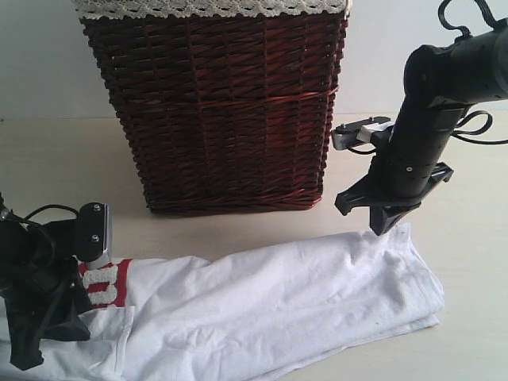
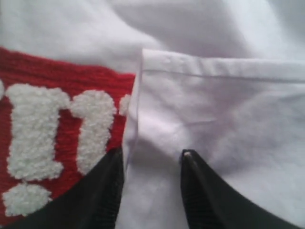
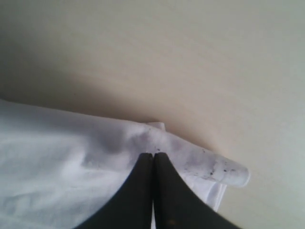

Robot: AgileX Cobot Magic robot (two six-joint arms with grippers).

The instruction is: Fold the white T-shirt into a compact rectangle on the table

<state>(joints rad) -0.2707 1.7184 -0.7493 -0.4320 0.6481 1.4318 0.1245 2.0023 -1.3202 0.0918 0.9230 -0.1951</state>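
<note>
The white T-shirt (image 1: 278,302) lies folded into a long strip across the front of the table (image 1: 468,238). Its red patch (image 1: 103,282) with fuzzy white letters shows at the left end. My left gripper (image 1: 48,333) hangs low over that end. In the left wrist view its fingers stand apart, open (image 2: 152,157), over a folded white flap (image 2: 214,109) beside the patch (image 2: 62,81). My right gripper (image 1: 386,226) is at the strip's far right corner. It is shut (image 3: 153,155), fingertips pressed together above the shirt's rolled corner (image 3: 209,167), with no cloth showing between them.
A tall brown wicker basket (image 1: 222,111) with a white lace-trimmed liner (image 1: 206,8) stands behind the shirt, at the middle of the table's back. Bare tabletop (image 3: 190,57) lies right of the shirt and beyond the right gripper.
</note>
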